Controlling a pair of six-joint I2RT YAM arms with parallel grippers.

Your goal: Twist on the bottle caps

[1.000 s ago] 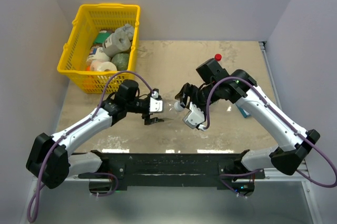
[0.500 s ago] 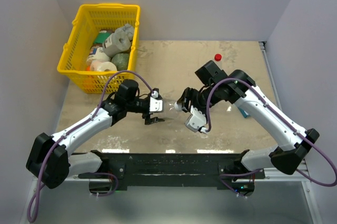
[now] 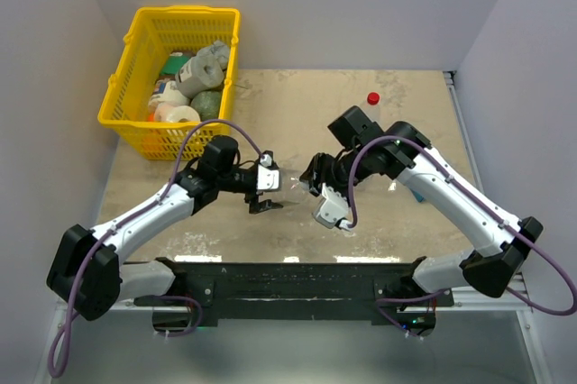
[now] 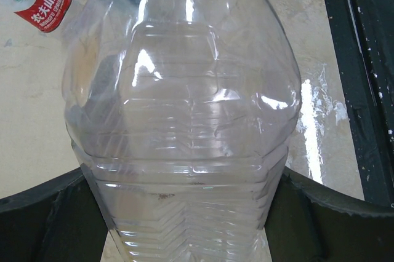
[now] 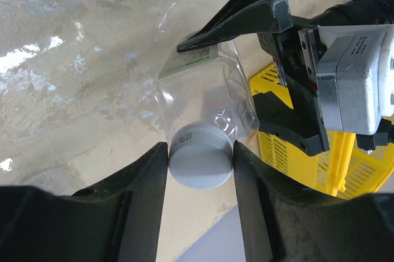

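My left gripper (image 3: pixel 269 188) is shut on the base of a squarish labelled clear bottle (image 3: pixel 295 182) and holds it sideways above the table, neck toward the right arm. The bottle fills the left wrist view (image 4: pixel 184 108), with the left gripper (image 4: pixel 191 228) clamped on its sides. My right gripper (image 3: pixel 315 182) is shut on a pale grey-white cap (image 5: pixel 201 163) sitting on the bottle's mouth (image 5: pixel 203 105). A red cap (image 3: pixel 372 97) sits on a clear bottle standing on the far table. A red-labelled bottle (image 4: pixel 40 0) lies beyond the held bottle. The white cap is in the right wrist view.
A yellow basket (image 3: pixel 135 123) with several items stands at the back left; it also shows in the right wrist view (image 5: pixel 345 151). A blue-and-white item (image 3: pixel 414 191) lies under the right forearm. The black base rail (image 3: pixel 297 280) runs along the near edge.
My right gripper has turned about the bottle's mouth with the cap in it, and the right arm has shifted slightly left. The left arm has held still.
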